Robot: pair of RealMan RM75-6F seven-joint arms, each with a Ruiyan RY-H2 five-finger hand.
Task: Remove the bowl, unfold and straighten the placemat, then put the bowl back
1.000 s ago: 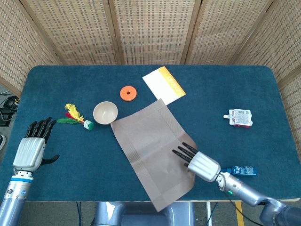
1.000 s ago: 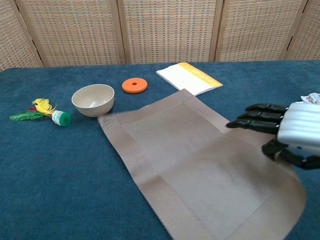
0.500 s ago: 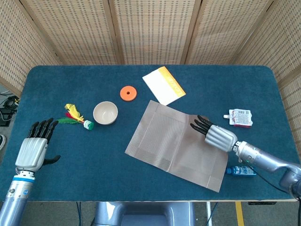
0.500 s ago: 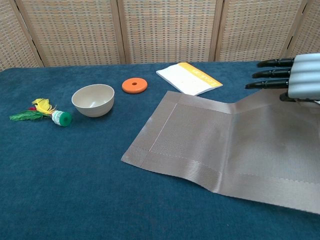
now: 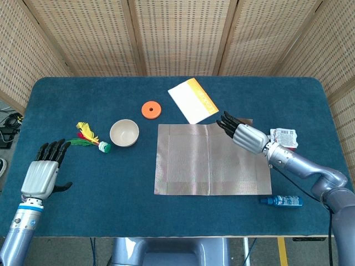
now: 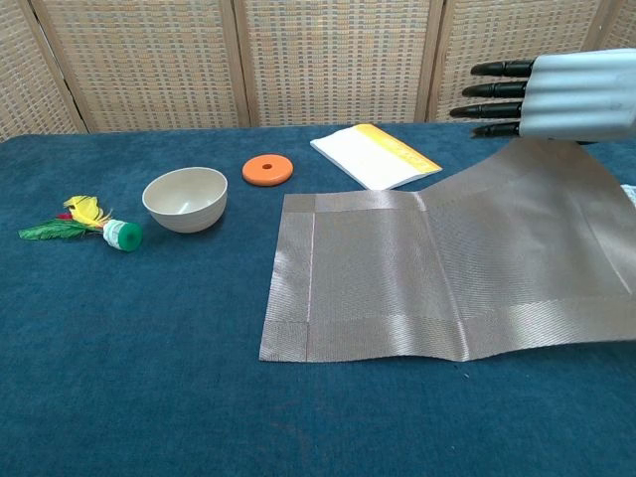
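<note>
The beige bowl (image 5: pixel 123 133) (image 6: pixel 185 197) stands upright on the blue table, left of the placemat and off it. The grey-brown placemat (image 5: pixel 205 166) (image 6: pixel 378 273) is unfolded, its edges roughly square with the table. Its far right corner is lifted off the cloth, rising to my right hand (image 5: pixel 241 134) (image 6: pixel 542 94), which holds that corner with its fingers stretched out flat. My left hand (image 5: pixel 41 172) hovers at the table's near left with fingers apart and nothing in it; the chest view does not show it.
An orange disc (image 5: pixel 151 109) (image 6: pixel 268 170) and a white-and-yellow booklet (image 5: pixel 193 100) (image 6: pixel 376 155) lie behind the mat. A feathered shuttlecock (image 5: pixel 89 137) (image 6: pixel 84 227) lies left of the bowl. A snack packet (image 5: pixel 284 138) and a small blue bottle (image 5: pixel 282 200) sit by the mat's right edge.
My right hand has swung the placemat's corner from the near edge up toward the far right, turning the slanted mat until it lies square. The bowl and left hand have hardly moved.
</note>
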